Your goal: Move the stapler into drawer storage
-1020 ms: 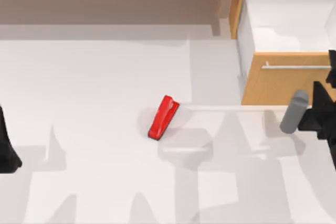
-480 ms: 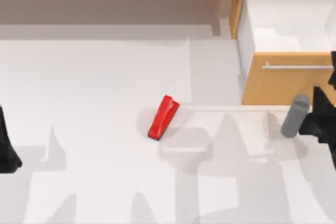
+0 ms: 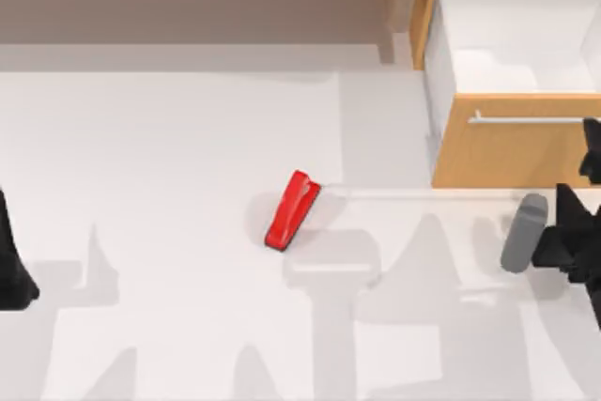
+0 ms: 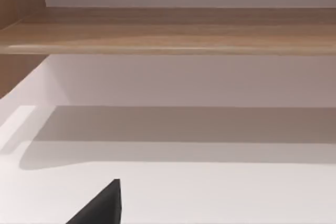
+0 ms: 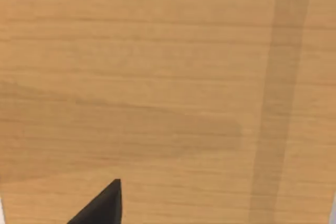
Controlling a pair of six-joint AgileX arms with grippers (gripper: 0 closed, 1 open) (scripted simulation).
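Lying on the white tabletop [image 3: 169,157] near its middle, the stapler [image 3: 291,210] rests flat with its long axis tilted, free of both arms. Well to its right the drawer [image 3: 512,147] stands pulled open, its white interior exposed and the silver handle [image 3: 531,120] running across its tan front. The right pincer [image 3: 587,232] sits at the right edge, just below the drawer front and apart from the handle; a grey cylinder [image 3: 522,221] of the arm points toward the stapler. I cannot tell whether its fingers are spread or pressed together. The right wrist view looks at tan wood close up. The left pincer [image 3: 11,269] is parked at the left edge, facing the long brown shelf [image 4: 168,30]; its state cannot be told.
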